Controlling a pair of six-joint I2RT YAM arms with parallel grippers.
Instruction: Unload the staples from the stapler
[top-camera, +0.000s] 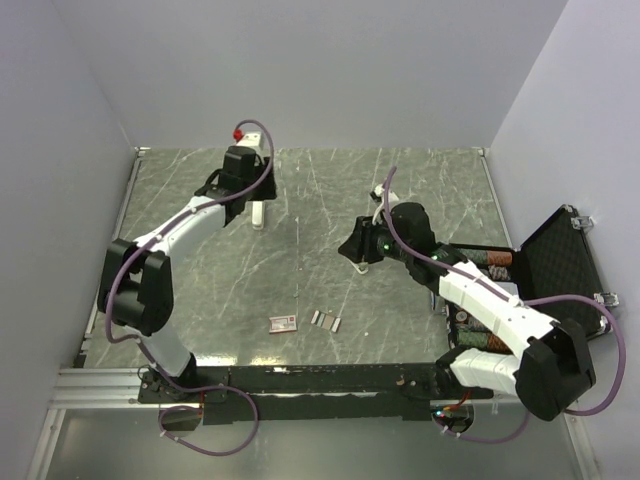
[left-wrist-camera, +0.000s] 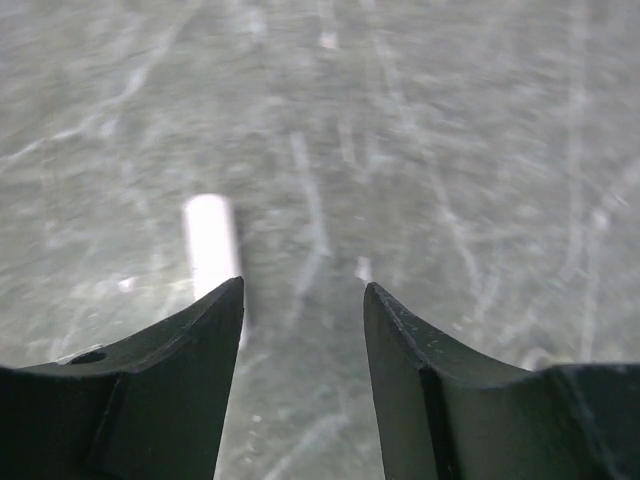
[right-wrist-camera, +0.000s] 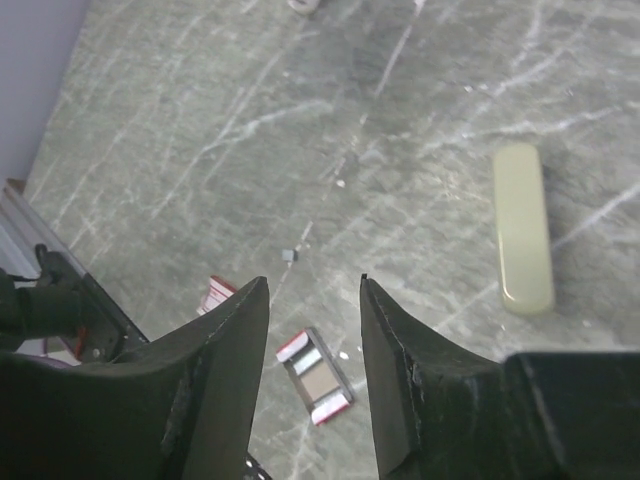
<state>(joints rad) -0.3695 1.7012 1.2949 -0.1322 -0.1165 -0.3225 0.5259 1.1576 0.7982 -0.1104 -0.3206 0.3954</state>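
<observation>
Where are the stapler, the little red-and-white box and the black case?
Pale cream oblong stapler (right-wrist-camera: 523, 228): right wrist view, middle of its top.
Small red-and-white card box (top-camera: 283, 322): top external view, its centre.
Open black hard case (top-camera: 560, 262): top external view, inside of lid.

Left gripper (left-wrist-camera: 304, 284), its two dark fingers (left-wrist-camera: 170, 390) parted with nothing between them, above a grey veined tabletop (left-wrist-camera: 470, 150); a blurred white oblong object (left-wrist-camera: 212, 245) lies just beyond one fingertip.
</observation>
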